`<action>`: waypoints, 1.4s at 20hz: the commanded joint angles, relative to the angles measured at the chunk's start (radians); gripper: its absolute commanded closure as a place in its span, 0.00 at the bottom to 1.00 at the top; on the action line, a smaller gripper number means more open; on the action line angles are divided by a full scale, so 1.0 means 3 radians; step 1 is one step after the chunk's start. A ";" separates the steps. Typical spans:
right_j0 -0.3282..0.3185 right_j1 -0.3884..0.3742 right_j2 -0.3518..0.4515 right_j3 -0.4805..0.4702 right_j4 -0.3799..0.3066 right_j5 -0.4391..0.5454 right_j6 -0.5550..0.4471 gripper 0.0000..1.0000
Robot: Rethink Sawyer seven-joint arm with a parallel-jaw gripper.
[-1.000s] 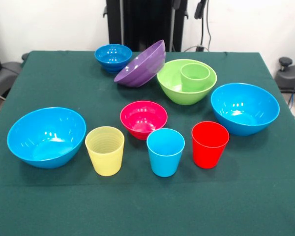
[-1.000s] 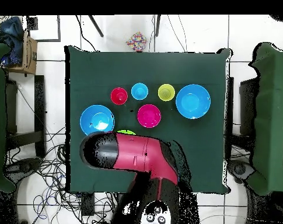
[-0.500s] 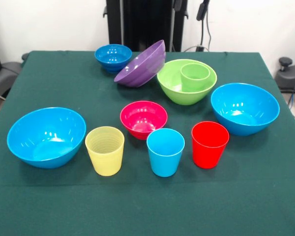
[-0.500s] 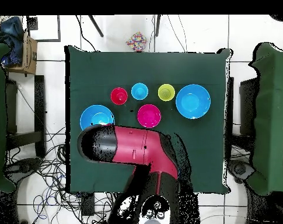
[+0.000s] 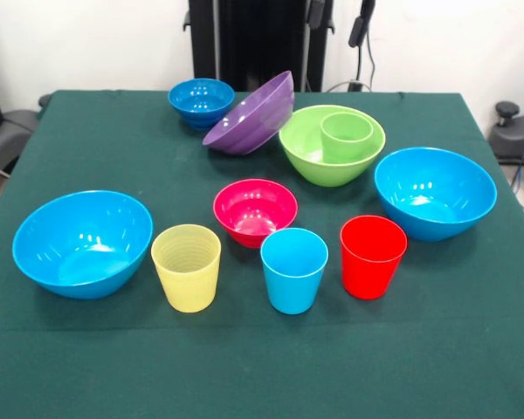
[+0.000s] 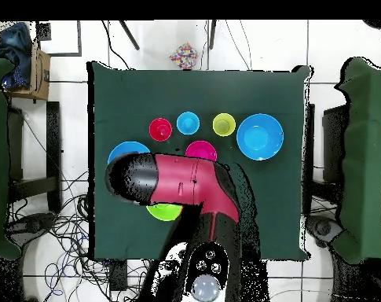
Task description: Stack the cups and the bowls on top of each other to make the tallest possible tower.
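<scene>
green cup (image 5: 347, 136) nested upright in lime bowl (image 5: 307, 159) to seat the tower's base; arm (image 6: 177, 181) overhead, claw open.

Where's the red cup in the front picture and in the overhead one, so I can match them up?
Front view: the red cup stands upright in the near row, rightmost of the three cups.
Overhead view: the red cup is leftmost in the upper row of round pieces, above the arm.
Shared landmark: the light blue cup stands right beside it in both views.
</scene>
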 commanded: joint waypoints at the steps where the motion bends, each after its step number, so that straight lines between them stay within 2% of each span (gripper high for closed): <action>1: -0.0112 0.0379 0.0214 -0.0403 -0.0026 0.0504 0.0231 0.00; 8: -0.0179 0.0691 0.0254 -0.0653 -0.0014 0.0578 0.0254 0.00; 13: -0.0180 0.0895 0.0243 -0.0778 -0.0054 0.0497 0.0233 0.00; 17: -0.0215 0.0996 0.0294 -0.0681 0.0021 0.0308 0.0222 0.00; 22: -0.0195 0.1049 0.0280 -0.0584 0.0009 0.0118 0.0244 0.00; 28: -0.0180 0.1083 0.0251 -0.0470 0.0034 0.0032 0.0304 0.00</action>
